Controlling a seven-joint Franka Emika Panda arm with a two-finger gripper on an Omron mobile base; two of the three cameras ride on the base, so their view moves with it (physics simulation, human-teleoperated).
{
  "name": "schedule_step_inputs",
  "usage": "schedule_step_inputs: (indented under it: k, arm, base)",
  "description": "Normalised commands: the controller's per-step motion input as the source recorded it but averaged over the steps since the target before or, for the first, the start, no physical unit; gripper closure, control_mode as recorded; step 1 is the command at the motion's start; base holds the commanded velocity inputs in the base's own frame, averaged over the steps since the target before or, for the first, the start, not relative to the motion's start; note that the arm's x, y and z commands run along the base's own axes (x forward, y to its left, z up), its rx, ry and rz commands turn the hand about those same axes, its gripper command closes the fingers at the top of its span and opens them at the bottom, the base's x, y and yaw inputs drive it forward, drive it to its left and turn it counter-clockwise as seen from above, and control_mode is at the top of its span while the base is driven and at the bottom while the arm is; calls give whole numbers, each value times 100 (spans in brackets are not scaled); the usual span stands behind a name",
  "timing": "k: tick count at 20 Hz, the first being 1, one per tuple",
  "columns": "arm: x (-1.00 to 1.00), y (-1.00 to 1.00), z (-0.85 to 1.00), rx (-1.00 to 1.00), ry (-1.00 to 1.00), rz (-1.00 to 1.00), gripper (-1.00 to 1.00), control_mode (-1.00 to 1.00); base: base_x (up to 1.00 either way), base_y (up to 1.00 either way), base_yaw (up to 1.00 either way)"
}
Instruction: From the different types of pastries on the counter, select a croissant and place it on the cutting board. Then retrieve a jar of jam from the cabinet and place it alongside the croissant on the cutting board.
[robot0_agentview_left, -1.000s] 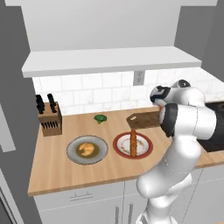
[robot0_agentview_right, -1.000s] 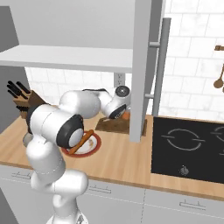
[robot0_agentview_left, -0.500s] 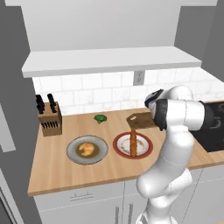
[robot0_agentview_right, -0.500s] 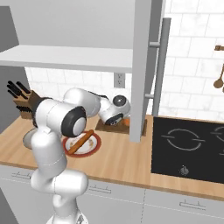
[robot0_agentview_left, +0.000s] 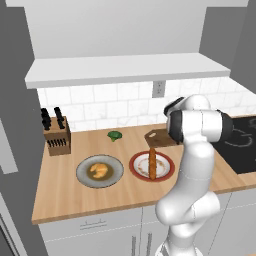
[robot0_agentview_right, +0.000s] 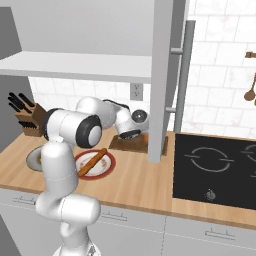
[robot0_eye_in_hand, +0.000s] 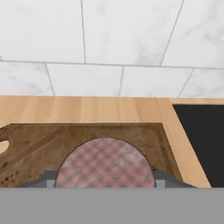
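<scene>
In the hand view a jar of jam (robot0_eye_in_hand: 105, 164) with a pink checked lid sits between my fingers (robot0_eye_in_hand: 47, 178), just above the dark brown cutting board (robot0_eye_in_hand: 39, 142). My gripper (robot0_agentview_right: 131, 134) is shut on the jar, low over the cutting board (robot0_agentview_right: 142, 146) near the back wall. The golden croissant (robot0_agentview_left: 100, 170) lies on a grey plate (robot0_agentview_left: 82, 175) on the counter (robot0_agentview_left: 60, 192), well left of the board (robot0_agentview_left: 156, 136). The long stick pastry (robot0_agentview_left: 152, 163) rests on a red-rimmed plate between them. The cabinet's white shelf (robot0_agentview_left: 125, 70) hangs overhead.
A knife block (robot0_agentview_left: 56, 135) stands at the back left and a small green broccoli (robot0_agentview_left: 115, 135) lies behind the plates. A black cooktop (robot0_agentview_right: 215, 160) borders the board on the right. A grey vertical panel (robot0_agentview_right: 162, 75) stands beside the board.
The hand has swung down and toward the back wall with the jar, ending low over the cutting board. The plates and pastries have not moved.
</scene>
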Motion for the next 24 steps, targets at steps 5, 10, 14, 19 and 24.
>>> schedule_step_inputs:
  k: [5,10,14,19,24]
  arm:
    - [-10,-7,-3,2,-3,0,100,-100]
    - [0,0,-4,0,0,0,100,-100]
    - [0,0,-11,0,0,0,100,-100]
    - [0,0,-20,0,0,0,100,-100]
    - [16,0,-24,0,0,0,100,-100]
  base:
    - [0,0,0]
    - [0,0,0]
    - [0,0,0]
    - [0,0,0]
    - [0,0,0]
